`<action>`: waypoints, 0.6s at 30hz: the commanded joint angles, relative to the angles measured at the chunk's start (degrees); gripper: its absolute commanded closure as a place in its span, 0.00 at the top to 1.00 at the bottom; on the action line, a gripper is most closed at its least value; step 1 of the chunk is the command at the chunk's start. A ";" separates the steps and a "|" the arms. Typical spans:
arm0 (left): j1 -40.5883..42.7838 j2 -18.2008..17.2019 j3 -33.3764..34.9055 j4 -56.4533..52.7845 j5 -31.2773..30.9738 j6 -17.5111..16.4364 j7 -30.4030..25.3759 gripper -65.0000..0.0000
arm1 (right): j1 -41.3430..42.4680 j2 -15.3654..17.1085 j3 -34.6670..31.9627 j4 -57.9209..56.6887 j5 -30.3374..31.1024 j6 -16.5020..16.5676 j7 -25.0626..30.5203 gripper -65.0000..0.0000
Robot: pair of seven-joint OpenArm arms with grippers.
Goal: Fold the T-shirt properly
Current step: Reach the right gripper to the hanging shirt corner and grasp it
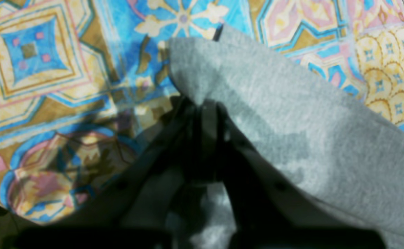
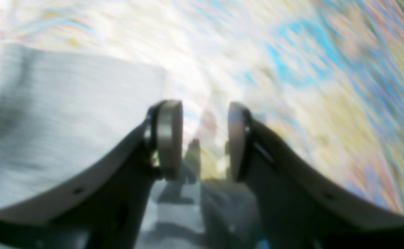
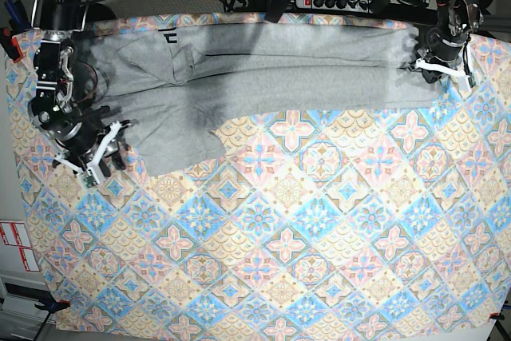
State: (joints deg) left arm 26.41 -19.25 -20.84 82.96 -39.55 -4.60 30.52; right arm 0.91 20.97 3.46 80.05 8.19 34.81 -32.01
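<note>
The light grey T-shirt (image 3: 279, 69) lies stretched in a long band across the far side of the table, with a flap hanging toward the near left. My left gripper (image 3: 427, 65) is at the shirt's right end. In the left wrist view its dark fingers (image 1: 205, 110) are shut on a raised fold of the T-shirt (image 1: 291, 121). My right gripper (image 3: 108, 153) is at the shirt's near-left edge. The right wrist view is blurred, but it shows the right gripper (image 2: 204, 138) open with nothing between its pads. There the T-shirt's grey cloth (image 2: 67, 121) lies to the left and beneath.
The pastel diamond-patterned tablecloth (image 3: 279, 237) covers the whole table. A power strip (image 3: 343, 1) and cables run along the back edge behind the shirt. A bit of black lettering (image 3: 169, 36) shows on the shirt's far-left part.
</note>
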 commanded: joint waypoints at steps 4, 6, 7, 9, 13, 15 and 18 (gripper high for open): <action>0.09 -1.02 -0.57 0.78 -0.23 0.43 -0.76 0.02 | 5.11 1.14 -4.30 -3.35 0.47 -0.39 -1.62 0.39; 0.09 -0.93 -0.57 0.78 -0.23 0.43 -0.76 0.02 | 7.31 1.14 -7.02 -6.07 0.47 -0.39 -1.70 0.46; 0.09 -0.93 -0.57 0.87 -0.23 0.43 -0.76 0.03 | 8.10 1.14 -7.99 -7.30 0.47 -0.39 -1.70 0.49; 0.18 -0.93 -0.57 0.95 -0.23 0.43 -0.76 0.03 | 9.69 1.14 -9.22 -9.77 0.47 -0.39 -1.53 0.51; 0.62 -0.93 -0.57 2.54 -0.23 0.78 -0.76 0.03 | 11.97 0.96 -9.93 -14.69 0.47 -0.39 -1.18 0.45; 0.62 -0.93 -0.57 2.54 -0.23 0.78 -0.59 0.03 | 12.94 0.96 -9.93 -16.01 0.47 -0.39 -1.18 0.43; 0.09 -0.93 -0.74 2.54 -0.32 0.78 3.28 0.13 | 13.03 0.96 -9.93 -17.33 0.47 -0.39 -1.09 0.41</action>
State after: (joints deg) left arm 26.57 -19.22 -20.99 84.55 -39.70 -3.86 34.20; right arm 12.62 21.21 -6.81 62.02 7.97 34.26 -34.00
